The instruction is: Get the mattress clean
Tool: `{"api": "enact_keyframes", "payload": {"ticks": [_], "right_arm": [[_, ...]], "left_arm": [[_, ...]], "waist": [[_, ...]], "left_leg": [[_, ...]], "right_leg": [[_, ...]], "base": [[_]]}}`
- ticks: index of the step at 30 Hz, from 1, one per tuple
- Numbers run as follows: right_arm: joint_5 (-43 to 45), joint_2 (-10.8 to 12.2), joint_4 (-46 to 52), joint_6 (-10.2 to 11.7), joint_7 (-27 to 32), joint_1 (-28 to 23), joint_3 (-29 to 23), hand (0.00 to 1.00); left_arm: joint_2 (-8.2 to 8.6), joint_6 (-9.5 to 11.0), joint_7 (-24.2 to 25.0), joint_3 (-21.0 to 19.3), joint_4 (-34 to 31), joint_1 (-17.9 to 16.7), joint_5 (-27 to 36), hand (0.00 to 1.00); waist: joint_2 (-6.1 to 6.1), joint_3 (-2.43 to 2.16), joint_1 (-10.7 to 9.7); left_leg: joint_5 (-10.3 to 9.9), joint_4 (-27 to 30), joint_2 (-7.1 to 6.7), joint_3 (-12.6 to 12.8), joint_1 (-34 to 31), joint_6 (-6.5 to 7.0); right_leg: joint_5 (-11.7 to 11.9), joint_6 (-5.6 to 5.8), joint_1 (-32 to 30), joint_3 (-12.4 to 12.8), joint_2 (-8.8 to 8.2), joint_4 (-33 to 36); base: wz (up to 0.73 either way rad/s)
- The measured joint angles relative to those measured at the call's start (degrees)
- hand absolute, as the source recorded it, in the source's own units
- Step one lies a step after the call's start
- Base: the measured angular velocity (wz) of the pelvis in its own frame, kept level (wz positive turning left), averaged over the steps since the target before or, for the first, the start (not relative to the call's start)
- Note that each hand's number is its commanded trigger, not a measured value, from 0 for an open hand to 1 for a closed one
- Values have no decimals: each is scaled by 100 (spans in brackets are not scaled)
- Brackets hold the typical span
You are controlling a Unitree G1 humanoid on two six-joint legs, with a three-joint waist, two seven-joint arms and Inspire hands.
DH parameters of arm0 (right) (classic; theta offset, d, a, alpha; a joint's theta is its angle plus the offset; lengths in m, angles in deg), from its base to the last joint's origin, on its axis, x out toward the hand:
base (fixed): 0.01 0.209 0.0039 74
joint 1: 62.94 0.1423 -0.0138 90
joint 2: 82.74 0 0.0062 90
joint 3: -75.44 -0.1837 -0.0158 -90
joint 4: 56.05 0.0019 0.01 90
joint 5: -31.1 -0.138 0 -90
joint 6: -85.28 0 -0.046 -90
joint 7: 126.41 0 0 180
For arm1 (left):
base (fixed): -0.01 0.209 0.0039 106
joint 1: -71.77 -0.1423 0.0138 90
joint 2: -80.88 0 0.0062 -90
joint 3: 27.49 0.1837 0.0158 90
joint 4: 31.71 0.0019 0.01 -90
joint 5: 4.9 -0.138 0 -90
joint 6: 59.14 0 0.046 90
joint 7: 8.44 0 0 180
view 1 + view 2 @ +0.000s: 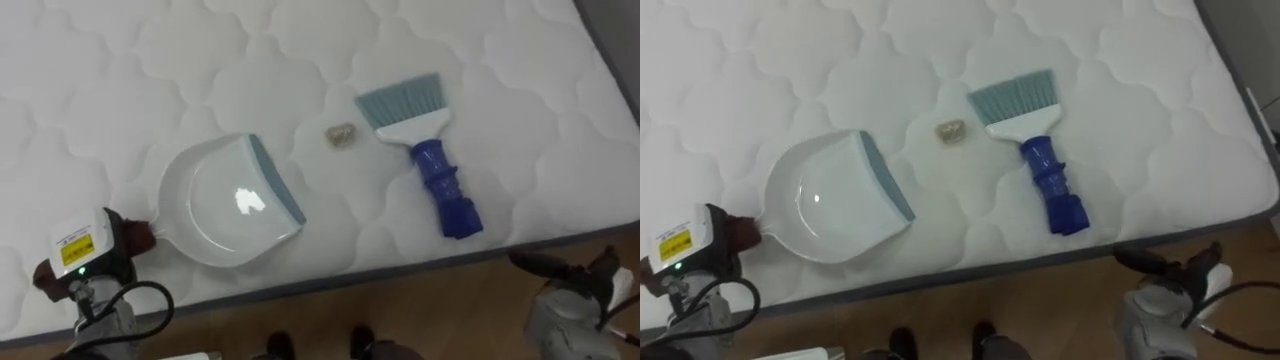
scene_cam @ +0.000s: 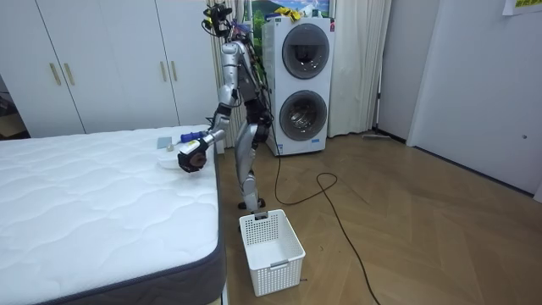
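Standing: the robot is at the side of the bed (image 2: pixel 102 203), by the far corner in the room view, with one arm reaching out over the mattress.
Dustpan (image 1: pixel 225 205): white with a blue-grey lip, and it's lying flat left of centre, mouth turned to the right.
Scrap (image 1: pixel 341 134): small, pale and crumpled, on the quilted top between the dustpan's lip and the bristles, touching neither.
Brush (image 1: pixel 430 155): right of centre, pale blue bristles toward the top of the frame, blue handle running down toward the mattress edge.
Left hand (image 1: pixel 120 240): lower left, right at the dustpan's handle end. Open or closed on it? Cannot tell.
Right hand (image 1: pixel 555 268): lower right, over the wooden floor (image 1: pixel 400 310), off the mattress and apart from the brush. It is open.
Basket (image 2: pixel 271 241): white, on the floor beside the bed's near corner in the room view.
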Motion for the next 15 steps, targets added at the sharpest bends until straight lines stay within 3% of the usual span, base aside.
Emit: {"api": "enact_keyframes", "payload": {"ticks": [10, 15], "right_arm": [[979, 0, 1038, 19, 539, 31, 416, 0], [1351, 0, 1047, 18, 540, 161, 591, 0]], "left_arm": [[24, -68, 115, 46, -137, -50, -123, 100], [17, -173, 245, 55, -315, -50, -120, 100]], "waist": [[1, 4, 102], [3, 7, 122]], "left_leg": [[1, -125, -24, -14, 42, -1], [1, -175, -28, -15, 31, -1]], "right_leg": [[-16, 0, 43, -29, -14, -74], [-20, 6, 55, -113, -34, -138]], "base": [[3], [3]]}}
